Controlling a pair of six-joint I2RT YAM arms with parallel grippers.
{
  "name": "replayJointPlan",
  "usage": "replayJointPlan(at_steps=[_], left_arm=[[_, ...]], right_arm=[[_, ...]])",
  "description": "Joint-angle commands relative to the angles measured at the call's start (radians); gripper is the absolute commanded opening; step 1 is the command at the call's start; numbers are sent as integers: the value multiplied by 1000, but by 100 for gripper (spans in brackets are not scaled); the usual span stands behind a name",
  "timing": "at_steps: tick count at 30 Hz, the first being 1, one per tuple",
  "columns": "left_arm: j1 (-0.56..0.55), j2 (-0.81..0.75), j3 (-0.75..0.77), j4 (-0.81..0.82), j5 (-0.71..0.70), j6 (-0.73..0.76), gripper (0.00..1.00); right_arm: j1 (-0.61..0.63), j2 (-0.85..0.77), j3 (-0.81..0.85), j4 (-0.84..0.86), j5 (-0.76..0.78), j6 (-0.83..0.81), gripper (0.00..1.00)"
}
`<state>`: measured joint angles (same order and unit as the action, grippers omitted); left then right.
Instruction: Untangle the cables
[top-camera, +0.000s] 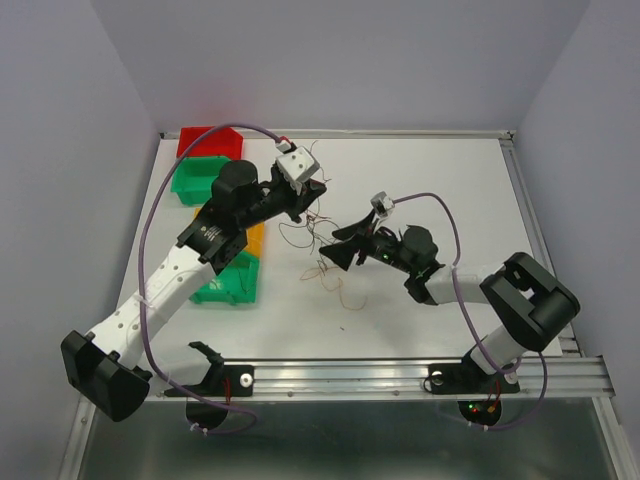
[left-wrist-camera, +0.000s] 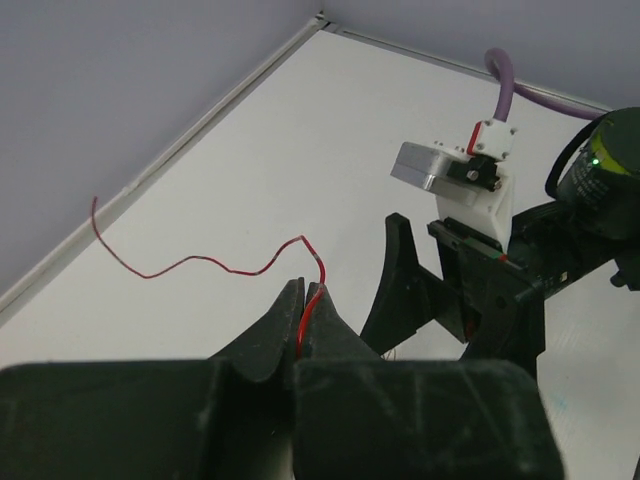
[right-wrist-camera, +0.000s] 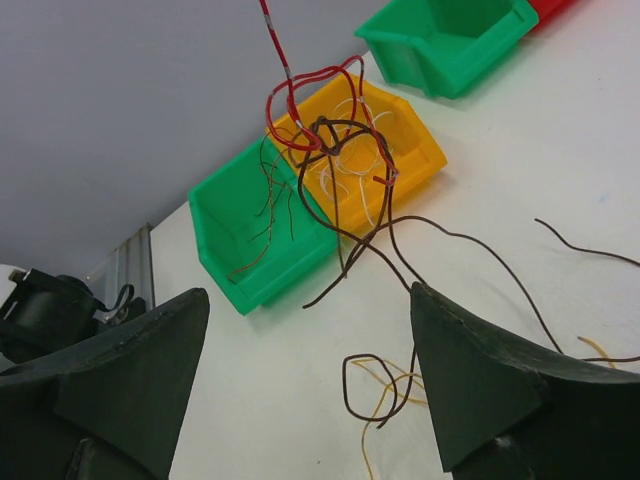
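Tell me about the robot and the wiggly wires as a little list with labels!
left gripper: shut, pinching a red wire
right gripper: open, holding nothing
tangle: red and brown wires looped together, lifted above the table
yellow bin: whitish wires inside
nearer green bin: thin brown wires inside
table: loose brown and yellow strands lying on it

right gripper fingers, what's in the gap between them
In the right wrist view, dark brown wires trailing from the tangle pass between the fingers of the open right gripper, with a yellow strand on the table below. Nothing is gripped.
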<state>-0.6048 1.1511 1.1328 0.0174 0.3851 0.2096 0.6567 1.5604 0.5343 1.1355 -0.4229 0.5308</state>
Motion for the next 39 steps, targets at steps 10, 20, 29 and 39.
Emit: replayJointPlan(at_steps=[10,20,29,39], left_arm=[[4,42,81,-10,337,-45,0],[141,-73,-21,162,89,-137,0],[439,-209,-134,337,-190,-271,0],[638,-206,-53,320,-198,-283,0]], right_arm=[[73,69,127,-29,125,-158,83],[77,72,174,-236,410,-106,1],[5,7,139,-443,857,95,1],[-80,-36,176,-726,1076,311,1]])
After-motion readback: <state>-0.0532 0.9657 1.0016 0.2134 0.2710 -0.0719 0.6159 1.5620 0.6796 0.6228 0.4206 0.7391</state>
